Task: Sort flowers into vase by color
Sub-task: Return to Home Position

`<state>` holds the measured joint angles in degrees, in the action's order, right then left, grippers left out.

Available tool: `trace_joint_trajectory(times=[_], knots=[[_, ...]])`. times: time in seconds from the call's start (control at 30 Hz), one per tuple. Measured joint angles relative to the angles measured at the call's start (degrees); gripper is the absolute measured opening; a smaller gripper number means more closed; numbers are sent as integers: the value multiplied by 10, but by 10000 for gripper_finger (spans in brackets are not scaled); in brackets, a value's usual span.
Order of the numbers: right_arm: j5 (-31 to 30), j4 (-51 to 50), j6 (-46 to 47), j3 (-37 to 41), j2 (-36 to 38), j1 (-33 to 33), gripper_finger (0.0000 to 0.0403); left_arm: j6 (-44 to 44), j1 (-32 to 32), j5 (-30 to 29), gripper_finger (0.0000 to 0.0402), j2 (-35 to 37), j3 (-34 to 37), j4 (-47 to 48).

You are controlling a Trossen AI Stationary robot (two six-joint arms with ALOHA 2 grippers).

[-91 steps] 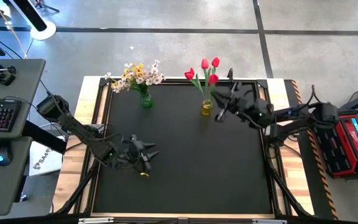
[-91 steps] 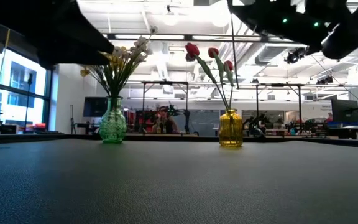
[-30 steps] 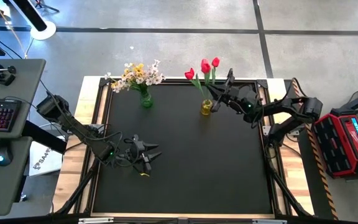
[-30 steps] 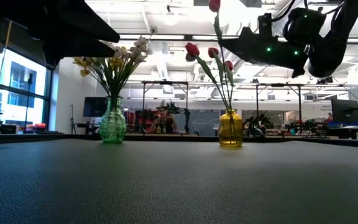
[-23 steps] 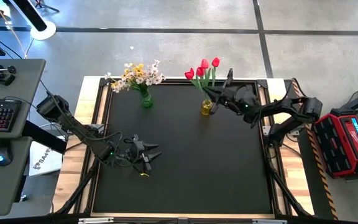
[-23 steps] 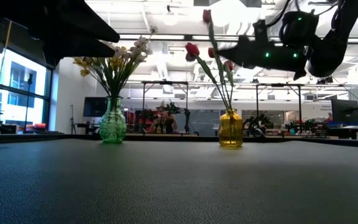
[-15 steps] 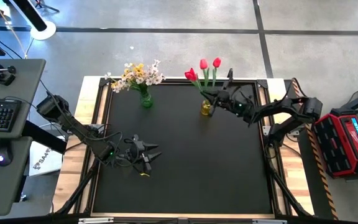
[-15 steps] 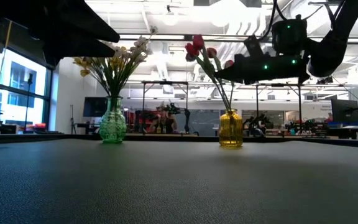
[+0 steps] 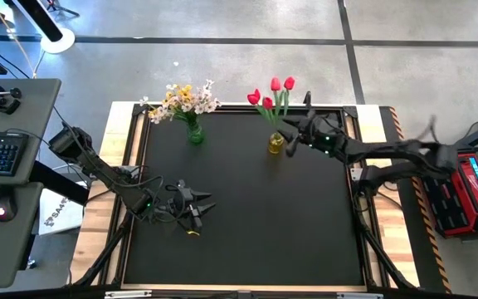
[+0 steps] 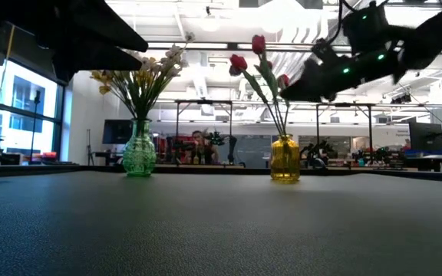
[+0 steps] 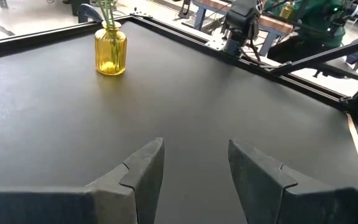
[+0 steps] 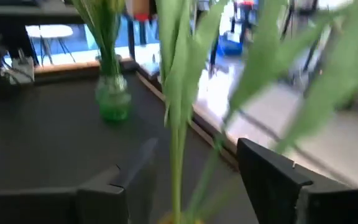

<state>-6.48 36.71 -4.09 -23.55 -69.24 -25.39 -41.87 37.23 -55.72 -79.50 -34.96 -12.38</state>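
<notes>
red tulips (image 9: 274, 93) in yellow vase (image 9: 275, 144) | white and yellow sprays (image 9: 185, 100) in green vase (image 9: 195, 133)

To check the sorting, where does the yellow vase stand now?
In the high view the yellow vase stands near the table's far edge, right of centre, between the green vase and the right gripper.

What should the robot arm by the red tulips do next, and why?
Probably pull the right gripper straight back, away from the yellow vase. Its fingers are open around the green stems, and all four red tulips already stand in that vase. The left gripper waits open over the table's left side.
</notes>
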Motion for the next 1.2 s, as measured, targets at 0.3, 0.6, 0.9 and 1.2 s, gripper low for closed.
trace_joint_trajectory(times=[0.3, 0.6, 0.9, 1.2], knots=[[-4, -319, 84, 0, 237, 86, 189, 43, -3, -66, 168, 1, 0, -13], [-55, -392, 131, 0, 414, 327, 61, 249, -140, 120, 161, 112, 35, -75], [-85, -199, 131, 149, 473, 465, 12, 373, -248, 291, 139, 370, 167, -109], [-59, -119, 142, 229, 505, 437, 2, 375, -424, 433, 114, 642, 181, 81]])
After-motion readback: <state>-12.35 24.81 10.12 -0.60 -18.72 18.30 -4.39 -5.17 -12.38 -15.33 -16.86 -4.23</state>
